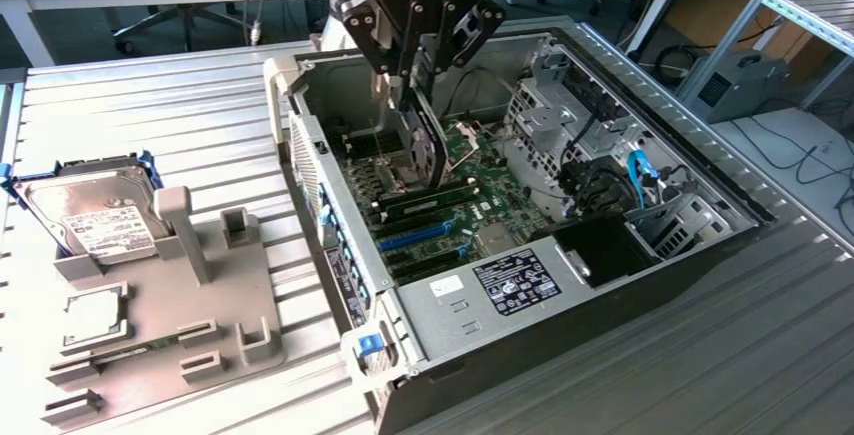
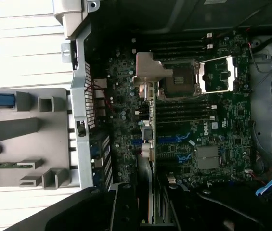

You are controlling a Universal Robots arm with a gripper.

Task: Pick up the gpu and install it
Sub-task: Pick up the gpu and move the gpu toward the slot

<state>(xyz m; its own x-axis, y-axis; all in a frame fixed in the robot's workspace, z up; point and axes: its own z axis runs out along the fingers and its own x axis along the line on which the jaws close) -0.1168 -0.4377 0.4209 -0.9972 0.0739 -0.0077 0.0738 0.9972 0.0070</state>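
Slatted tabletop (image 1: 160,115) bears an open computer case (image 1: 701,255), where, at its eleven o'clock, the gripper (image 1: 415,90) pinches the gpu (image 1: 430,150) upright: lifted, apparently not yet seated.

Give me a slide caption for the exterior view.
Gripper holds the graphics card upright over the motherboard inside the open computer case.
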